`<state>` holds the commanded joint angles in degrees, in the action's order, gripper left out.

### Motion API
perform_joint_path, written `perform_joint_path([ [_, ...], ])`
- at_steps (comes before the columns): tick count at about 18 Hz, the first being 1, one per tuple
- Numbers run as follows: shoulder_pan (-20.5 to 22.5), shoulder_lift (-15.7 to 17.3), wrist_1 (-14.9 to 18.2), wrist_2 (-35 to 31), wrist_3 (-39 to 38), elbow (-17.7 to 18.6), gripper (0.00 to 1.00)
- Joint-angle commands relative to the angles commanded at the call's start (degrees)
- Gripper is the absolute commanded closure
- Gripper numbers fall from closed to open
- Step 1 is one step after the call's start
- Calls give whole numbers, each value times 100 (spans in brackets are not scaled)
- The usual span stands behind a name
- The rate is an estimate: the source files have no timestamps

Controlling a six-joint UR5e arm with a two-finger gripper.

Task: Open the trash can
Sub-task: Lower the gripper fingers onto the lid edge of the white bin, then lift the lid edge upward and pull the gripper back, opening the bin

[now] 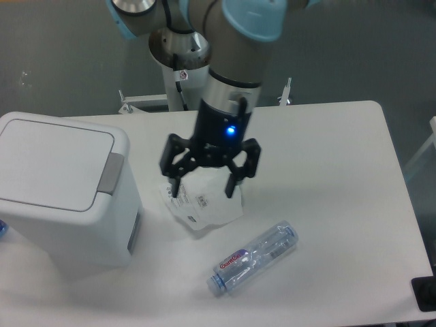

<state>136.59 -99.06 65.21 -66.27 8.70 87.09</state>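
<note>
The trash can [61, 187] is a large white boxy bin at the left of the table. Its flat lid [51, 163] is down, with a grey push tab [111, 173] on its right edge. My gripper [204, 189] hangs to the right of the bin, above a crumpled white plastic wrapper [203, 204]. Its two black fingers are spread apart and hold nothing. The gripper is clear of the bin, roughly a hand's width from the grey tab.
An empty clear plastic bottle [253, 257] lies on its side in front of the gripper. The white table [327, 170] ends at the right and front. A small blue object [3, 228] peeks out at the bin's left. The arm's base stands behind the table.
</note>
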Motion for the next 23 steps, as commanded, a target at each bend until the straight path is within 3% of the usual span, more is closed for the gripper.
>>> perform_joint_path([
  [12, -360, 158, -61, -18, 17, 212, 0],
  [23, -396, 167, -62, -18, 35, 326, 0],
])
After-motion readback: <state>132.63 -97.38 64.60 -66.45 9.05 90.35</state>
